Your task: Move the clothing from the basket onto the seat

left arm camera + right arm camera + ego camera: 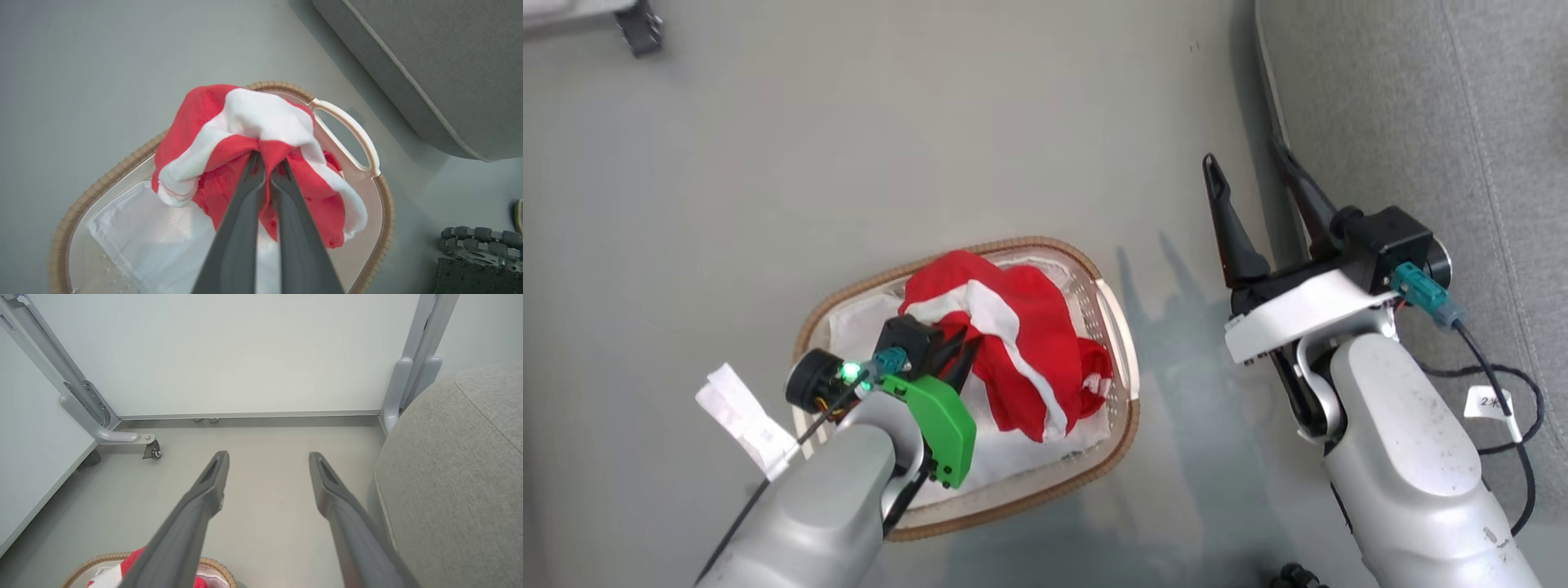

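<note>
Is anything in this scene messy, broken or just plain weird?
Nothing stands out. The red clothing looks crumpled only because the left tool is pinching it over the basket; the right tool is open and empty beside the seat.

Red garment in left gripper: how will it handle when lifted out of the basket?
Likely floppy: the red garment bunches and droops around the left gripper. Probably light; hanging ends may snag the basket rim. Only one fold is pinched, so it might slip.

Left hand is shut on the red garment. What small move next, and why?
Probably raise the left hand: it pinches the red-and-white sports garment, whose folds hang within the oval white brown-rimmed plastic basket, apart from the grey woven seat.
</note>
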Controlling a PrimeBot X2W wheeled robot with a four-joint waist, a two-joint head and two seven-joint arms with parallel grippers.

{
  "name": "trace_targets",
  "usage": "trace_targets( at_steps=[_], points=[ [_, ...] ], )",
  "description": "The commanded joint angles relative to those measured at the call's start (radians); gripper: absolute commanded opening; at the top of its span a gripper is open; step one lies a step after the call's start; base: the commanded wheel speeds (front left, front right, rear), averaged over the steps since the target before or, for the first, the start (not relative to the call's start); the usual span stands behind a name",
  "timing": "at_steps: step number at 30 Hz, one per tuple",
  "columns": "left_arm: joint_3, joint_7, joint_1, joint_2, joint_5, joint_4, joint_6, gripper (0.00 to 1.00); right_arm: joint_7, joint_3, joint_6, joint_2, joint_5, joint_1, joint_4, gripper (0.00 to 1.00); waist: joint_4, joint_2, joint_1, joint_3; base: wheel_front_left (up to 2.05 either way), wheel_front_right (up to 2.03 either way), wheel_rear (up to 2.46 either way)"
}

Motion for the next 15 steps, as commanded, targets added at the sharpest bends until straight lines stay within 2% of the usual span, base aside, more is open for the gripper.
trace_targets(
  at_steps=[1, 15],
  points=[
    [0.015, 0.000, 0.033, -0.003, 0.017, -0.012, 0.000, 0.00, -0.002, -0.002, -0.001, -0.005, -0.003, 0.027, 0.011, 1.00, 0.056, 0.0000, 0.0001, -0.107, 0.00, 0.00, 0.00],
    [0.243, 0.000, 0.200, -0.018, 0.146, -0.183, 0.000, 0.00, -0.002, 0.014, -0.001, -0.005, 0.017, 0.151, 0.073, 1.00, 0.133, 0.0000, 0.0001, -0.295, 0.00, 0.00, 0.00]
  ],
)
